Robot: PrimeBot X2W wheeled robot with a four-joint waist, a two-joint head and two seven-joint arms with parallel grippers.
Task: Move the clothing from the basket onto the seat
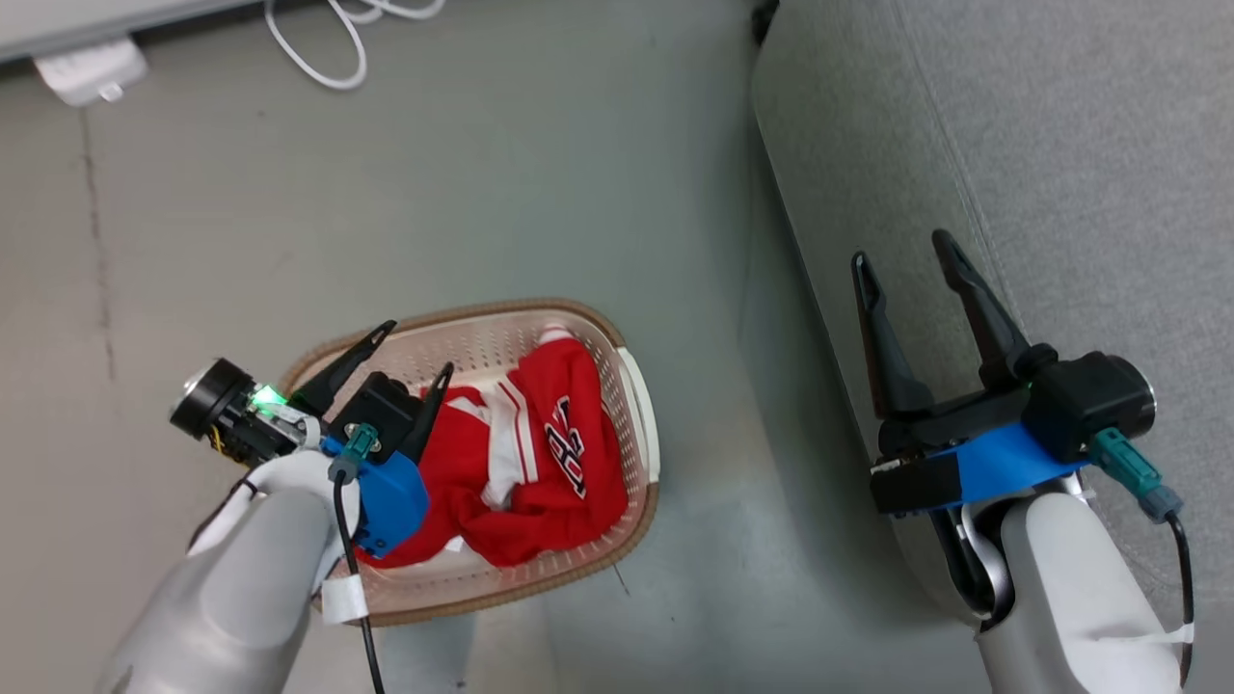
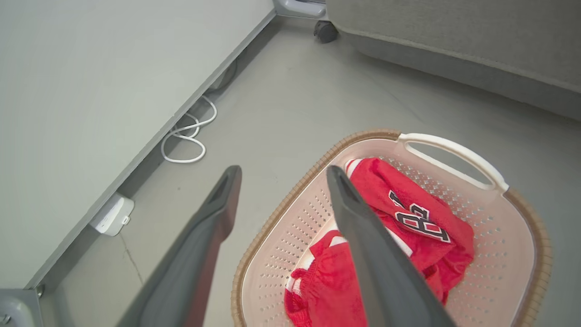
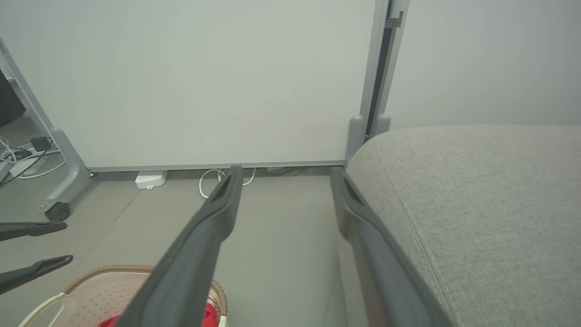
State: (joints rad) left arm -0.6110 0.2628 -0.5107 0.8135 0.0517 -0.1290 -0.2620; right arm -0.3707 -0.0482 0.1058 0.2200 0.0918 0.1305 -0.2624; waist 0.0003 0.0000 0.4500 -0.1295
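head view: basket (image 1: 546, 576) lengthwise toward seat (image 1: 1060, 145)

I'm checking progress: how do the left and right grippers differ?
The left gripper hangs at the rim of the basket, by the clothing; the right gripper hangs at the edge of the seat. The left gripper points slantwise in the head view; the right gripper nearly straight up. Both are open, empty.

Head view overhead, wrist views low, forward, sharing basket (image 1: 482, 347)
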